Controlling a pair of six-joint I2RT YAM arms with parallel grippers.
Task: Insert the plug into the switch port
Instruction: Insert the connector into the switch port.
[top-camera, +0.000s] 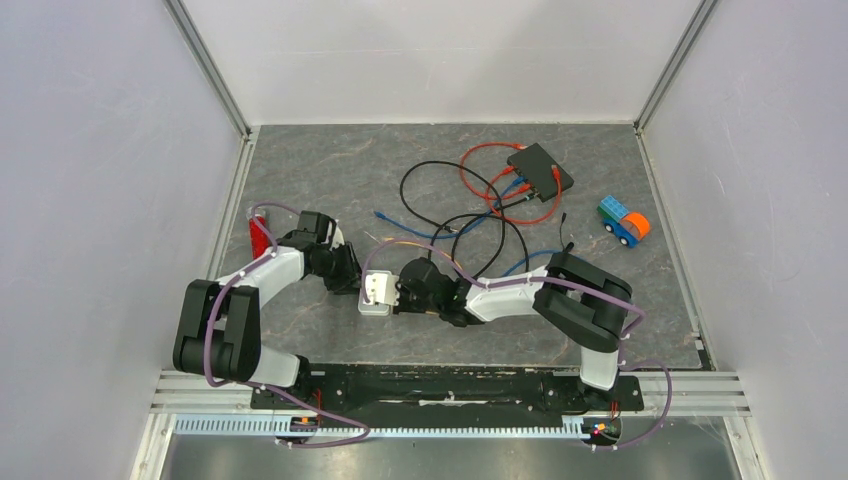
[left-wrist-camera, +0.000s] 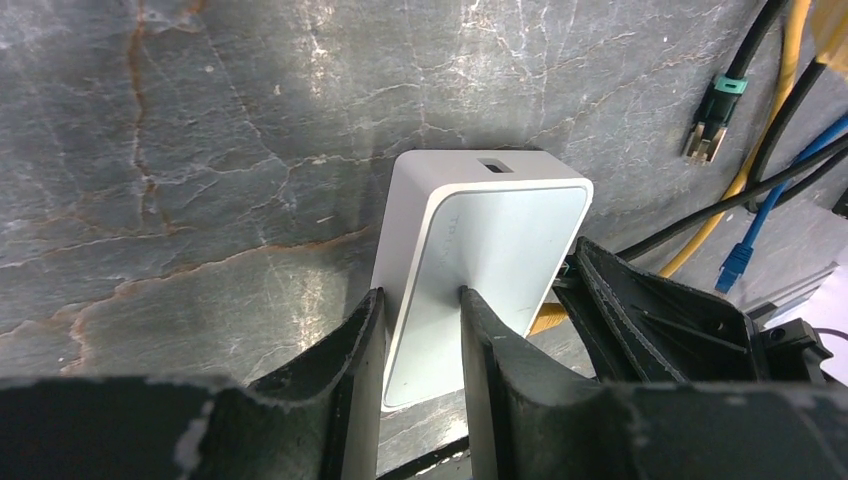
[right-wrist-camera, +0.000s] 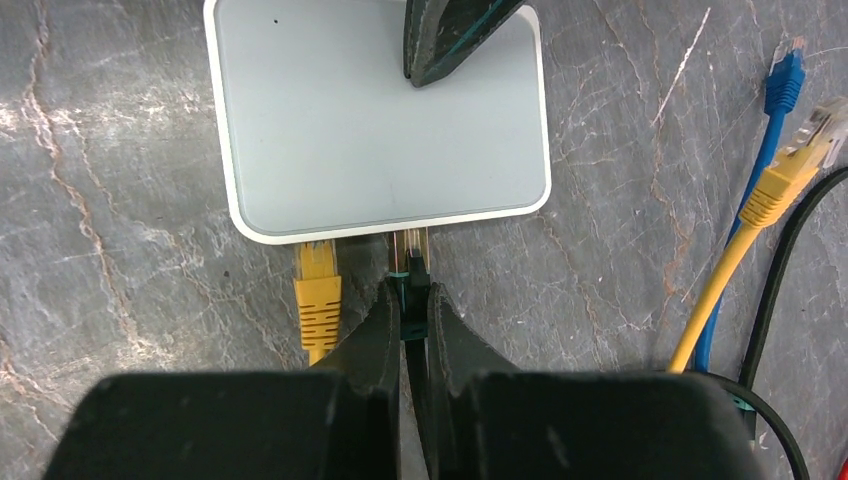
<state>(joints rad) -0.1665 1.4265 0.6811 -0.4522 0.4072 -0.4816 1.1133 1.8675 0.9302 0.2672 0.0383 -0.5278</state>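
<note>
Right pincer (right-wrist-camera: 410, 295) is clamped together on the black-cabled plug (right-wrist-camera: 410, 250), whose clear tip meets the side of the white switch (right-wrist-camera: 370, 130); how deep it sits cannot be told. Just beside it, a yellow plug (right-wrist-camera: 318, 290) already sits in the neighbouring port. Left pincer (left-wrist-camera: 420, 300) is clamped on the switch's opposite edge, one finger (right-wrist-camera: 450, 35) lying on its top face. The switch lies toward the counter's (top-camera: 330, 170) near edge, left of middle. Loose yellow (right-wrist-camera: 790, 180) and blue (right-wrist-camera: 785, 75) plugs and black cables trail alongside. Toward the far edge sit a black hub (top-camera: 540, 170) with red cable and a toy truck (top-camera: 625, 220).
</note>
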